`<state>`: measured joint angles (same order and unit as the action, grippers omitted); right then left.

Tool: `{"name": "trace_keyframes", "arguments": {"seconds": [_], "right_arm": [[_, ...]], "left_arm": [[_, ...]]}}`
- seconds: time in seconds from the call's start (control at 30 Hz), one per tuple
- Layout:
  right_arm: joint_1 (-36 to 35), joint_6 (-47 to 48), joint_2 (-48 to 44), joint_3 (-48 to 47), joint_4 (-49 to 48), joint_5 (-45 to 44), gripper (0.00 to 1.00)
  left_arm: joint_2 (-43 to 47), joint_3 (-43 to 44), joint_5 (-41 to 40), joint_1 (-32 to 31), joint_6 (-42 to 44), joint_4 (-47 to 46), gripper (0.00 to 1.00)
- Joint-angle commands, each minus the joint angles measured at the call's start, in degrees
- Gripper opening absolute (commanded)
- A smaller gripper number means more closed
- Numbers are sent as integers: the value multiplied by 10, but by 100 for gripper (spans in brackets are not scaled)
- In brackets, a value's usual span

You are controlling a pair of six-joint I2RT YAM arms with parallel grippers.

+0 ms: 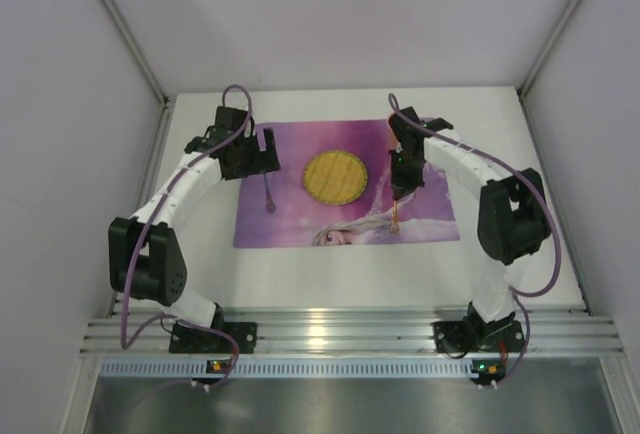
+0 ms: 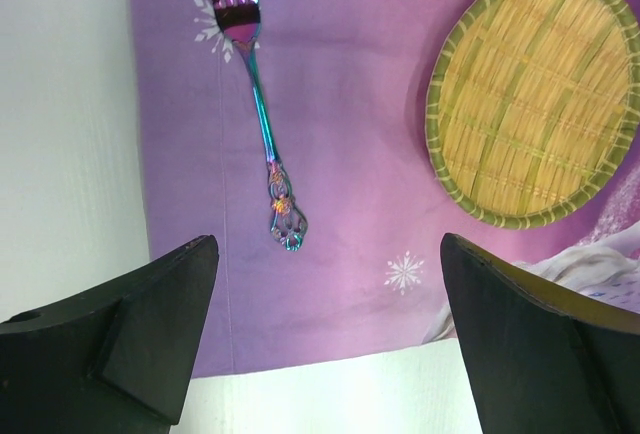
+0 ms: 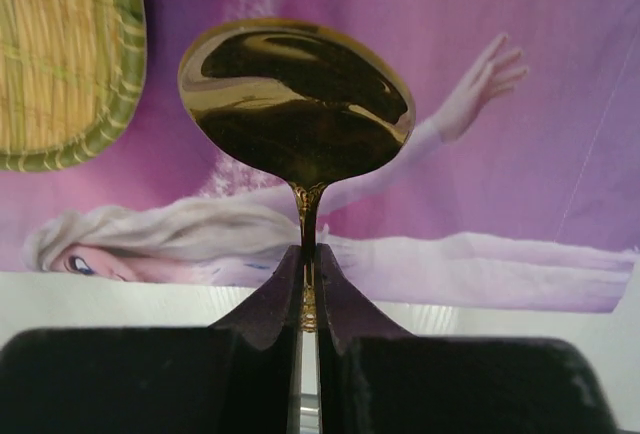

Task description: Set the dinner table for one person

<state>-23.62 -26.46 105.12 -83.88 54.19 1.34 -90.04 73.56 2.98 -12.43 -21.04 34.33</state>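
Shows a plain white desk [image 1: 520, 264] filling the floor of a white-walled cell, with a ribbed aluminium rail [image 1: 350, 334] along its near edge. Carries a purple printed placemat [image 1: 290, 229] at centre, topped by a round woven mat [image 1: 335, 177]. Left of that mat, an iridescent fork [image 2: 262, 114] flat on the cloth. Near the fork, left gripper [image 2: 327, 254] spread wide, holding nothing. Further right, right gripper [image 3: 308, 264] pinched tight on the handle of a gold spoon [image 3: 297, 104], its bowl seen against the placemat's printed figure.

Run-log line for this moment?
left gripper open, empty | right gripper shut on gold spoon, right of woven plate | fork on placemat, left of plate
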Motion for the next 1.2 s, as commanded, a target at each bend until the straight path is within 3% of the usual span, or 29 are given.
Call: {"name": "trace_keyframes", "arguments": {"seconds": [0.0,0.17,0.27,0.3,0.47,0.63,1.03,1.13,1.17], "right_arm": [[-11,18,39,-61,-18,-11,0],[-15,26,92,-102,-17,-26,0],[-18,26,111,-115,-12,-42,14],[-18,26,113,-117,-9,-44,25],[-22,28,102,-125,-5,-56,44],[-35,17,48,-112,5,-57,45],[-58,-2,-223,-16,13,-57,46],[-60,29,-300,12,-50,-17,44],[-61,44,-372,58,-79,7,44]], "left_arm": [[43,-20,-19,0,8,-1,98],[60,-33,-24,0,13,7,98],[60,-34,-24,0,13,10,98],[59,-33,-22,0,13,10,98],[52,-25,-18,0,13,13,98],[43,-15,-11,0,14,15,97],[57,10,-18,0,13,31,97],[72,13,-14,0,6,36,97],[75,12,-11,0,5,36,97]]}}
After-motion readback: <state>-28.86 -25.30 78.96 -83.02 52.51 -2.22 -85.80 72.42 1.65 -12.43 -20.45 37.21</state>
